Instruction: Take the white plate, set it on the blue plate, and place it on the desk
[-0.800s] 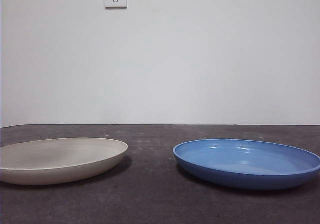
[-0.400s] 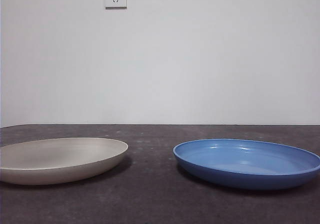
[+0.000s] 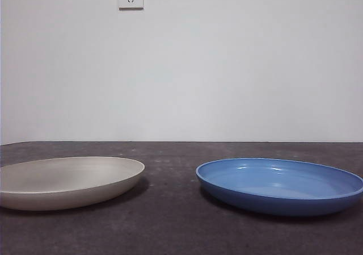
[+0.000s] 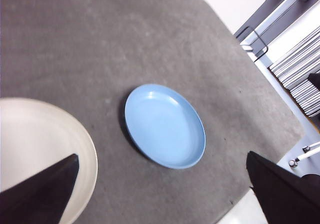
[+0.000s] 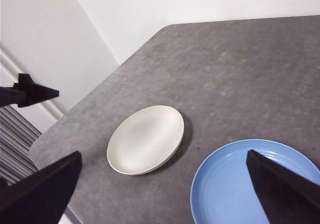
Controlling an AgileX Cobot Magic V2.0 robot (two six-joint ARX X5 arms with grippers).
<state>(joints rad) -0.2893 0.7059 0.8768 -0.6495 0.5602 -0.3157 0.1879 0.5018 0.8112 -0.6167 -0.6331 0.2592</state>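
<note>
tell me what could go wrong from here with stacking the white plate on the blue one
The white plate lies flat on the desk, so its low rim may slip from the open left hand, which is high above it. The blue plate is glossy and separate beside it; a white plate set off-centre could slide or nudge it.

Pretty even soft light, bright wall; small shadows tucked under the white plate (image 3: pixel 68 181) and blue plate (image 3: pixel 281 185); faint glare on the blue; wrist views slightly soft
</note>
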